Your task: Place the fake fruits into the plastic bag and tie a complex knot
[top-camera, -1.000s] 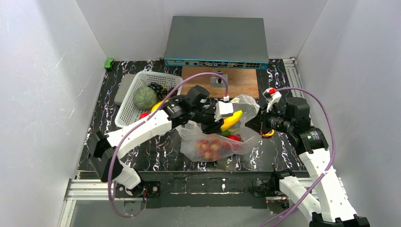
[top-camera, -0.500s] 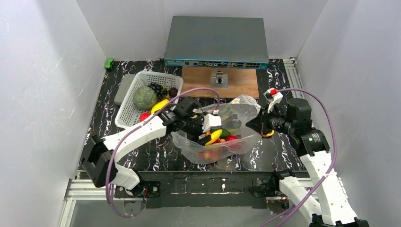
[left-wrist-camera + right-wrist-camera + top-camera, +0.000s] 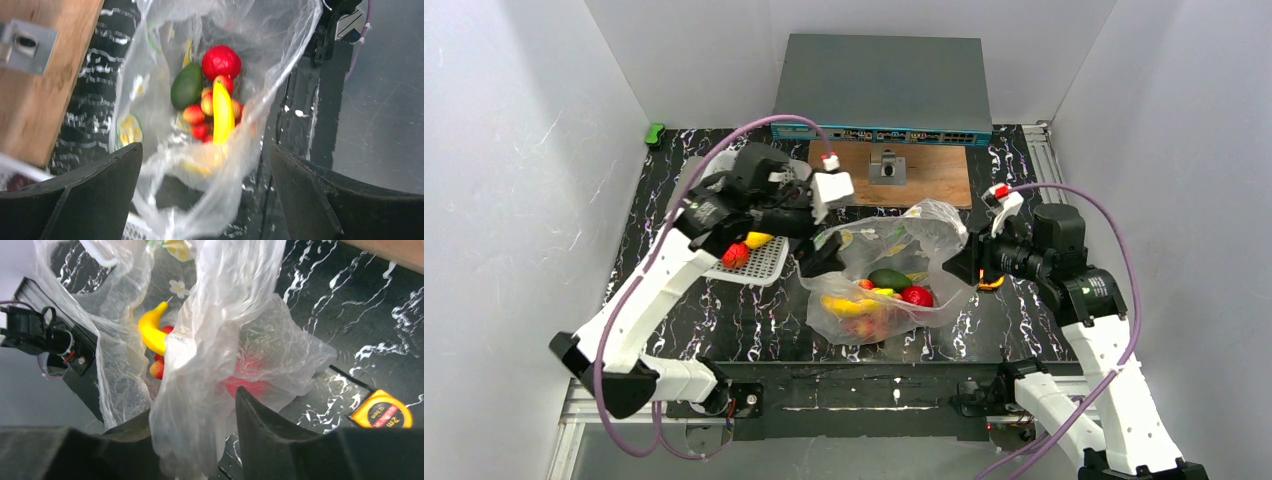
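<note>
Left pincer (image 3: 205, 152): spread wide, empty; fake fruits (image 3: 216, 102) below it, inside plastic bag (image 3: 150, 75). Right pincer (image 3: 192, 432): opening, letting go of plastic bag's edge.

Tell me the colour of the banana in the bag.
Yellow. The banana, inside the plastic bag, shows best in the left wrist view.

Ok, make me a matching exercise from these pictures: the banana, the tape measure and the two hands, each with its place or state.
1 banana
2 tape measure
3 left hand
4 right hand

A opening, letting go of the plastic bag
B inside the plastic bag
C open
D on the table, outside the plastic bag

Pairs: 1-B, 2-D, 3-C, 4-A.
</note>
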{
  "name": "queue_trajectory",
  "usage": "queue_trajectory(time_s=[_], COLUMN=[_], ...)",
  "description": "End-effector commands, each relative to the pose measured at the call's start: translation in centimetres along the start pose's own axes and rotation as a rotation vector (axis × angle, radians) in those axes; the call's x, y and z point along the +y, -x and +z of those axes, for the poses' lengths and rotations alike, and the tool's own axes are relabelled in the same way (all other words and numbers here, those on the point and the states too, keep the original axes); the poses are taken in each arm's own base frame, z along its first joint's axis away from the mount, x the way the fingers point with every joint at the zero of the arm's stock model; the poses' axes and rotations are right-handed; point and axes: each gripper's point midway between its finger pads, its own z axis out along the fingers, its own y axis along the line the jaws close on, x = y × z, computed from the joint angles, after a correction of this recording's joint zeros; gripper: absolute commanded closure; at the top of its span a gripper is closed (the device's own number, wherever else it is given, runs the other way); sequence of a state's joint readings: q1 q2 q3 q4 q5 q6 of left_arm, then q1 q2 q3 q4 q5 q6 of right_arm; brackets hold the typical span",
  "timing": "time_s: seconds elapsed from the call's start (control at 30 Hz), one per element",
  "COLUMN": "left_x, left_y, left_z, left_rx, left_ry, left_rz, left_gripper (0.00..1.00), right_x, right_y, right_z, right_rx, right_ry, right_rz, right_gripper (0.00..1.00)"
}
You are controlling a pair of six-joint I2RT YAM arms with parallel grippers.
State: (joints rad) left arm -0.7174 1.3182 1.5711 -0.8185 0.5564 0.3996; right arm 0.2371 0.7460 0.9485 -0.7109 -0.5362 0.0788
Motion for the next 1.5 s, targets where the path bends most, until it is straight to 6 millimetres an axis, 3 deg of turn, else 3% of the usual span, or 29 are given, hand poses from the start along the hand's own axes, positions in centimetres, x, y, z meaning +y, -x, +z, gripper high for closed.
queue_trajectory(time_s=[0.0, 0.07, 0.13, 0.37, 0.5, 0.6, 0.77, 1.0, 1.07, 1.13, 1.2, 1.27, 1.47], left_x=[-3.2, -3.0, -2.1, 0.3, 0.9, 1.9, 2.7, 4.0, 4.1, 4.1, 4.2, 4.5, 4.4], left_y=[-3.1, -4.7, -6.2, -8.4, -8.6, -9.0, -7.7, -7.5, -6.8, -5.8, -3.9, -1.9, 0.8], left_z=[-4.8, -5.8, -6.5, -7.3, -7.2, -6.9, -4.3, -1.9, -1.7, -2.2, -3.5, -5.2, -9.8], left_rx=[0.082, 0.122, 0.152, 0.102, 0.061, 0.010, -0.118, -0.132, -0.146, -0.170, -0.210, -0.244, -0.197], left_ry=[-0.041, 0.008, 0.100, 0.224, 0.231, 0.249, 0.093, -0.031, -0.074, -0.087, -0.077, -0.019, 0.105], left_rz=[-0.149, -0.192, -0.251, -0.524, -0.682, -0.837, -1.051, -1.143, -1.135, -1.101, -1.000, -0.882, -0.559], left_gripper=[0.02, 0.02, 0.02, 0.02, 0.02, 0.02, 0.02, 0.03, 0.22, 0.50, 0.79, 0.97, 1.00], right_x=[0.6, 0.7, 0.7, 0.4, 0.5, 0.5, 0.3, 0.9, 1.2, 1.6, 1.9, 2.5, 4.6], right_y=[3.6, 4.5, 5.2, 7.8, 9.1, 9.1, 8.1, 8.8, 9.0, 9.4, 10.2, 11.4, 13.8], right_z=[-1.9, -2.3, -2.4, -1.1, -0.1, 0.7, 1.4, 1.1, 0.7, 0.2, -0.5, -1.3, -4.5], right_rx=[-0.051, -0.060, -0.069, -0.088, -0.095, -0.071, -0.033, -0.048, -0.054, -0.069, -0.105, -0.153, -0.248], right_ry=[-0.040, -0.050, -0.055, -0.029, 0.009, 0.042, 0.067, 0.079, 0.083, 0.081, 0.069, 0.060, 0.039], right_rz=[-0.083, -0.093, -0.098, -0.113, -0.128, -0.123, -0.098, -0.106, -0.103, -0.105, -0.108, -0.097, -0.070], right_gripper=[0.37, 0.22, 0.14, 0.13, 0.23, 0.39, 0.59, 0.81, 0.88, 0.96, 0.99, 0.99, 0.99])
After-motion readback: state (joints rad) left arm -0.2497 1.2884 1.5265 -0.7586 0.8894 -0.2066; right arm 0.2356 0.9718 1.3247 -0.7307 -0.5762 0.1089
